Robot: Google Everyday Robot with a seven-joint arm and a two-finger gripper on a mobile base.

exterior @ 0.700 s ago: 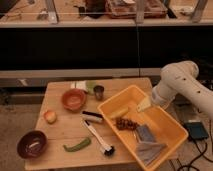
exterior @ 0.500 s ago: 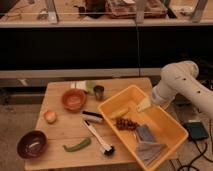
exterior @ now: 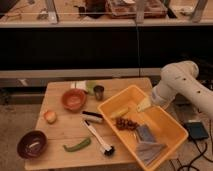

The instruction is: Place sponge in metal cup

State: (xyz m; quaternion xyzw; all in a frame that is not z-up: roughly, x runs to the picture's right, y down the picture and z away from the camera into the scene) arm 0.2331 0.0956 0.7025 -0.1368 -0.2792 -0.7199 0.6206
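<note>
The small dark metal cup (exterior: 99, 92) stands upright at the back middle of the wooden table (exterior: 60, 131). A pale yellow, sponge-like piece (exterior: 144, 104) sits at the tip of my white arm (exterior: 175, 82), over the back of the yellow bin (exterior: 170, 131). My gripper (exterior: 149, 101) is there at the bin's back rim, to the right of the cup and apart from it. I cannot tell whether the piece is held or lying in the bin. A second yellow piece (exterior: 119, 112) lies in the bin.
An orange bowl (exterior: 73, 99), a peach-coloured fruit (exterior: 49, 116), a dark bowl (exterior: 32, 144), a green pepper (exterior: 76, 145) and a black-and-white brush (exterior: 97, 135) lie on the table. The bin also holds a dark cluster (exterior: 127, 123) and grey cloth (exterior: 147, 145). White and green items (exterior: 85, 85) lie to the left of the cup.
</note>
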